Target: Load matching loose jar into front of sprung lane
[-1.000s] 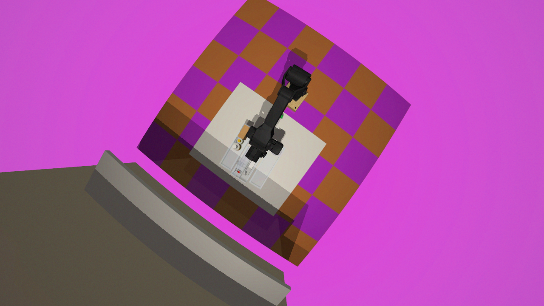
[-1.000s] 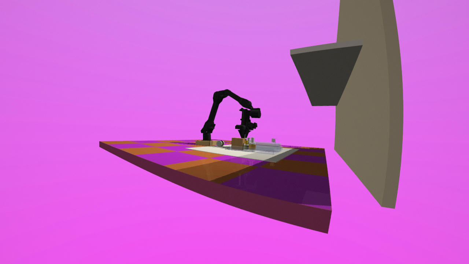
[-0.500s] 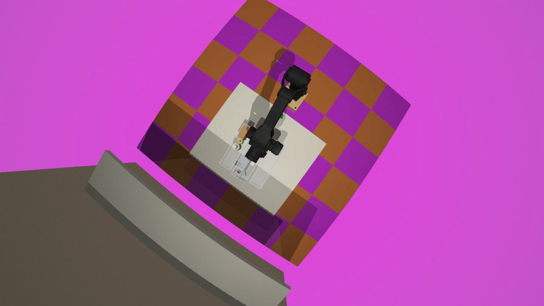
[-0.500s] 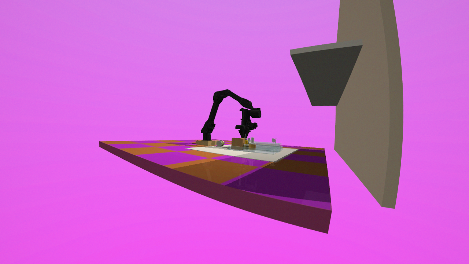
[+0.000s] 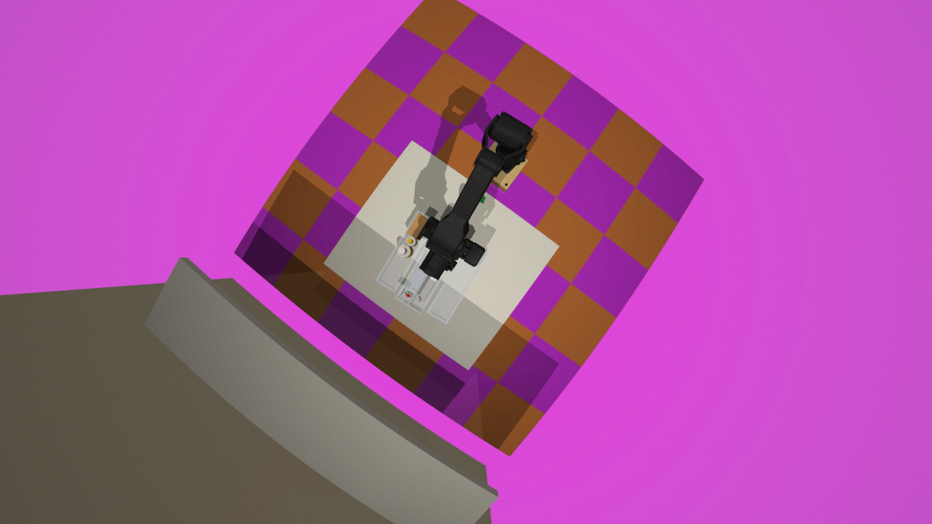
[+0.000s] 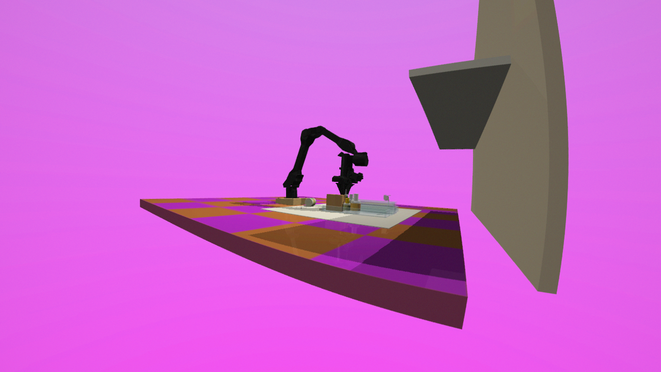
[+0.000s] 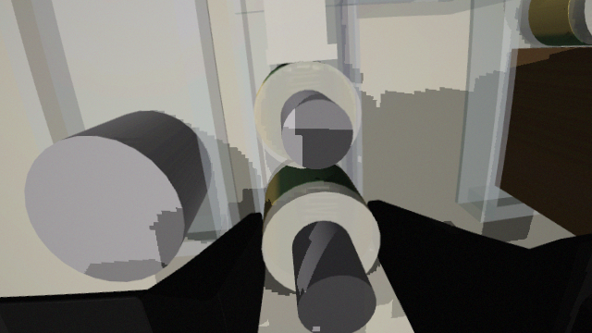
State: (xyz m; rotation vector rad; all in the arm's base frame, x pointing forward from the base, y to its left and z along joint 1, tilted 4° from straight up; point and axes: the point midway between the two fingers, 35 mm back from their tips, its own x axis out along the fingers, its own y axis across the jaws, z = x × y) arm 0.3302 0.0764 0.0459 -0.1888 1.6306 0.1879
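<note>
The gripper (image 7: pixel 321 222) is clamped on the loose jar (image 7: pixel 320 231), which stands upright, its long axis vertical and grey lid (image 7: pixel 335 282) up, between the clear lane walls (image 7: pixel 222 153). The matching lane jar (image 7: pixel 307 111) stands just beyond, touching or nearly so. A large grey cylinder (image 7: pixel 111 194) crowds the left side; a brown block (image 7: pixel 550 139) lies well right.

Two jars in a row in the middle lane, the near one in the gripper.

In the wrist view the near jar (image 7: pixel 319 231) sits between the gripper (image 7: pixel 319 240) fingers, and the far jar (image 7: pixel 307 111) stands just beyond it, touching or nearly so, between the lane walls (image 7: pixel 347 55). A lone cylinder (image 7: pixel 111 199) stands to the left, outside the lane. A block (image 7: pixel 550 139) lies to the right, with another jar (image 7: pixel 550 20) beyond it.
</note>
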